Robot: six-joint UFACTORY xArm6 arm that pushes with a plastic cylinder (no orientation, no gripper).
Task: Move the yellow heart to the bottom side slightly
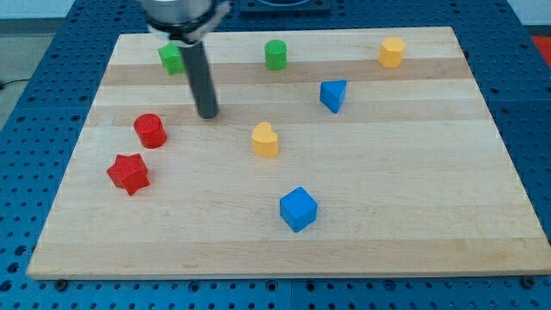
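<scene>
The yellow heart (265, 139) lies near the middle of the wooden board (413, 215). My tip (207, 114) rests on the board up and to the left of the heart, about a block's width away, not touching it. The rod rises toward the view's top, partly hiding a green block (170, 58).
A red cylinder (150, 130) and a red star (128, 173) lie left of my tip. A green cylinder (275, 54) and a yellow block (392, 52) sit near the top edge. A blue triangle (333, 95) lies right of the heart, a blue cube (299, 208) below it.
</scene>
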